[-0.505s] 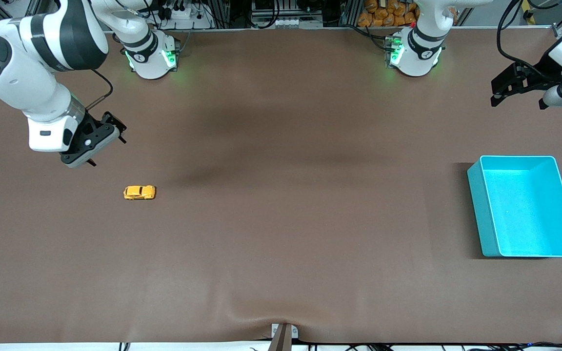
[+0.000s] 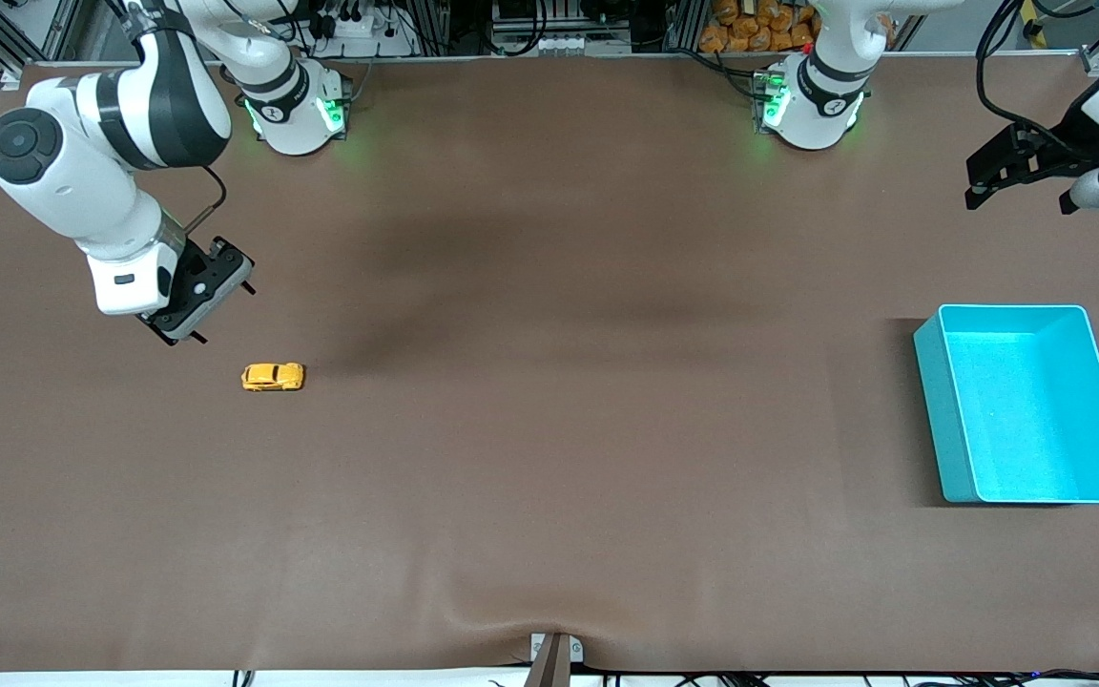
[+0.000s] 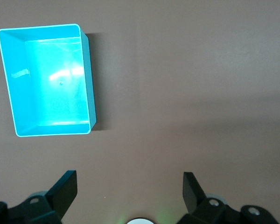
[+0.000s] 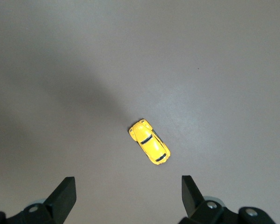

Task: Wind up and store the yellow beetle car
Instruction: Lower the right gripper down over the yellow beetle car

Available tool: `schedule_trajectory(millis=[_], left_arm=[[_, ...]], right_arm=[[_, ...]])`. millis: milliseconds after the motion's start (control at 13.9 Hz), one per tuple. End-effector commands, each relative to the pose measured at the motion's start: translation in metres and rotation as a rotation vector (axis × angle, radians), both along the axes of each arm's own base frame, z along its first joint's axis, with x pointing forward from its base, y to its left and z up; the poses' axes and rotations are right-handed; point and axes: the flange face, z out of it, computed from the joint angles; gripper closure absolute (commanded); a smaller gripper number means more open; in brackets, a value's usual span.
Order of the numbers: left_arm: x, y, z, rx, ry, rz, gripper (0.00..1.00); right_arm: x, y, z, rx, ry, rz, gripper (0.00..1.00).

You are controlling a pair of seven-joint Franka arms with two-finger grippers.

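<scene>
Currently the car [image 2: 273,377] sits on the table toward the right arm's end, long axis along the table's length. Right gripper [image 2: 209,301] hangs nearby, spread wide, empty. Left gripper [image 2: 998,176] waits, also spread, near the bin [image 2: 931,410].

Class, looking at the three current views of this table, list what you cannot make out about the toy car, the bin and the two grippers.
- yellow beetle car: too small in the front view to show any winding part; the right wrist view sees only its roof.
- turquoise bin: its outer wall toward the table's end is hidden by the bin itself.
- left gripper, open: partly cut off by the front view's edge.
- right gripper, open: nothing held.
</scene>
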Motion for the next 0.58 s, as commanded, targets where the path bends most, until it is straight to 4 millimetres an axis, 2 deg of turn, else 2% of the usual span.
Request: schedule_trajectory(millis=[0,289,505], left_arm=[[-0.002,0.002,0.006,0.024,-0.005,-0.01,0.0],[-0.001,0.003,0.006,0.024,-0.005,-0.005,0.0],[0.0,0.005,0.004,0.024,-0.003,-0.002,0.0]], right_arm=[[-0.003,-0.005,-0.002,-0.011,-0.001,0.022,0.0],[-0.001,-0.007,-0.015,-0.014,-0.006,0.107,0.0],[0.004,-0.023,-0.044,-0.017,-0.027,0.211,0.0]])
